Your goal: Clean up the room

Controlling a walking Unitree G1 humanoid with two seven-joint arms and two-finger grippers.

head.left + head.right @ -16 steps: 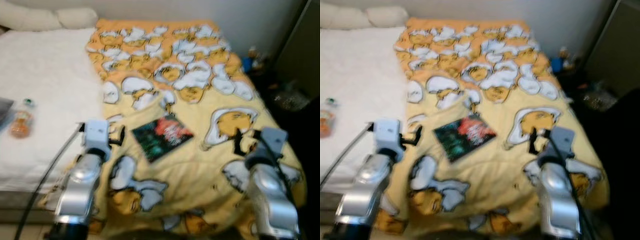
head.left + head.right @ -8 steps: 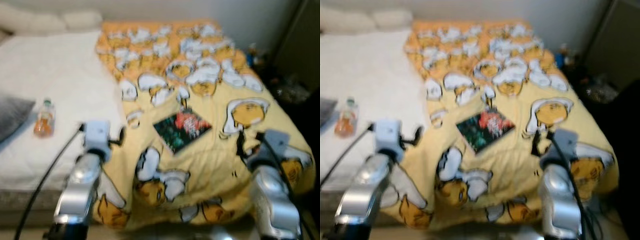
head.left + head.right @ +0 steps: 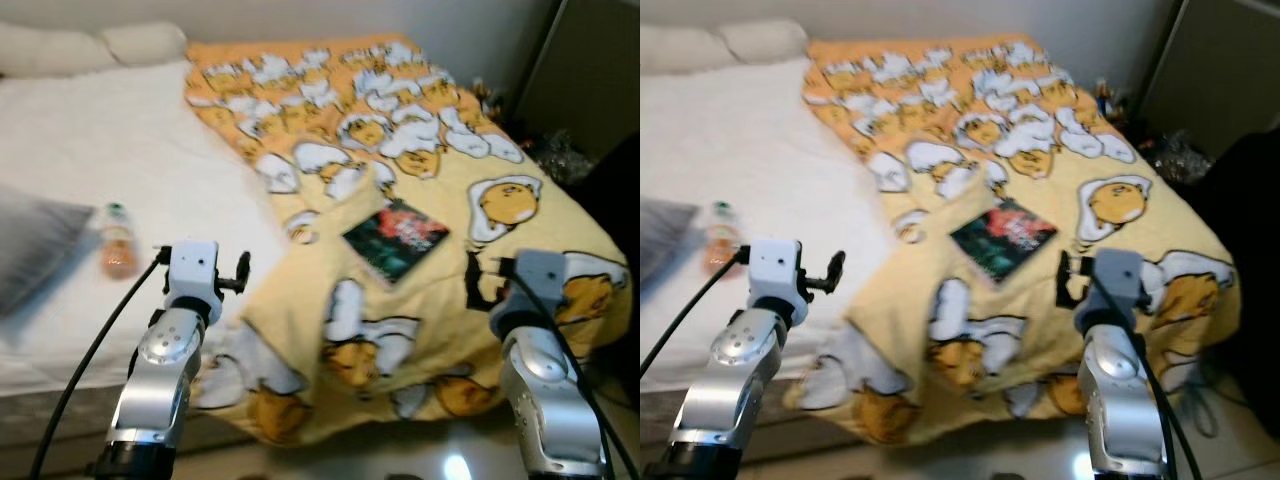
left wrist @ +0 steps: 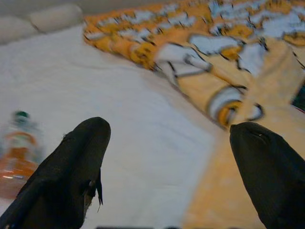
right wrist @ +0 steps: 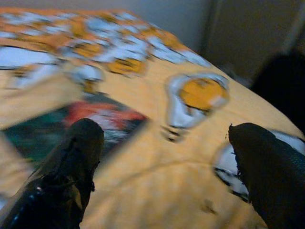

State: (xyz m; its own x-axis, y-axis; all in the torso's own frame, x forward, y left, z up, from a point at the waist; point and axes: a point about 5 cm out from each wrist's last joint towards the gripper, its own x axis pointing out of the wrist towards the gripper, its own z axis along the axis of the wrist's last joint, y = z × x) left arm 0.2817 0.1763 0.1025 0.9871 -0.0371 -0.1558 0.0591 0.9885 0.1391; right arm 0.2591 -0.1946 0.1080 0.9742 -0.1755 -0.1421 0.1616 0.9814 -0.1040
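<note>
Left eye view has both silver arms raised nearest the camera. The left end effector (image 4: 167, 157) is released, its two black fingers (image 4: 71, 171) spread wide over the white sheet (image 3: 120, 150) of the bed and grasping nothing. The right end effector (image 5: 162, 162) is likewise released, fingers apart above the yellow cartoon-print blanket (image 3: 440, 330), aimed toward the book.

Just beyond the left arm, an orange drink bottle (image 3: 117, 245) lies on its side on the sheet, beside a grey cushion (image 3: 35, 245) at the edge. Further in, a dark-covered book (image 3: 396, 238) lies flat on the rumpled blanket, near a turned-back fold. Two pillows (image 3: 90, 45) sit farthest off against the wall.

Judging from this, the step in hand is moving left along the bed and slightly back from it. The frames are blurred, so steadying first seems wise. The bottle looks the easier grasp, taken across its body; the book lies flat on soft cloth, so a finger would need to slip under one edge.
</note>
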